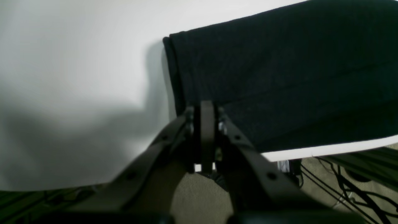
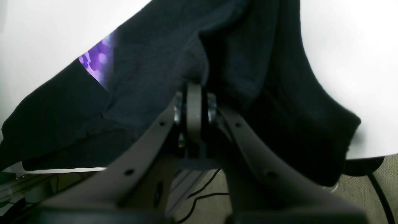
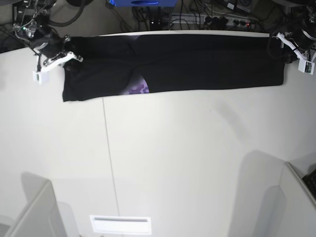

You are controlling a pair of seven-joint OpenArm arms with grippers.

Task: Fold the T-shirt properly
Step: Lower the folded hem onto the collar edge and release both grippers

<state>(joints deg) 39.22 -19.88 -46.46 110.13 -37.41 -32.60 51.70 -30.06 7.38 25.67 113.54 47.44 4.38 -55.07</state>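
- Table (image 3: 173, 163): white top fills most of the base view; a thin seam line runs from below the shirt down toward the lower middle. The whole middle and lower part of the frame is bare surface, with light panels rising at the lower left and lower right corners.
- T-shirt (image 3: 197, 64): black, folded into a long narrow band lying flat along the far edge of the table, across the top of the base view. Its upper long edge runs right along the table's far rim; its lower long edge is nearly straight. A small patch of purple print (image 3: 138, 89) shows at a fold in the lower edge, left of centre.
- Shirt ends: the left end is squared off, in the upper left of the base view; the right end stops near the table's upper right corner.
- Right gripper (image 2: 194, 93): at the shirt's left end in the base view. In the right wrist view the fingers are pressed together and dark cloth bunches at their tip; a grasp on the cloth looks likely but cannot be confirmed.
- Left gripper (image 1: 206, 107): at the shirt's right end in the base view. Fingers clenched together, tip at the folded corner of the cloth; whether fabric is pinched, I cannot tell.
- Cables (image 3: 197, 15): a tangle of cables and gear lies beyond the table's far edge.
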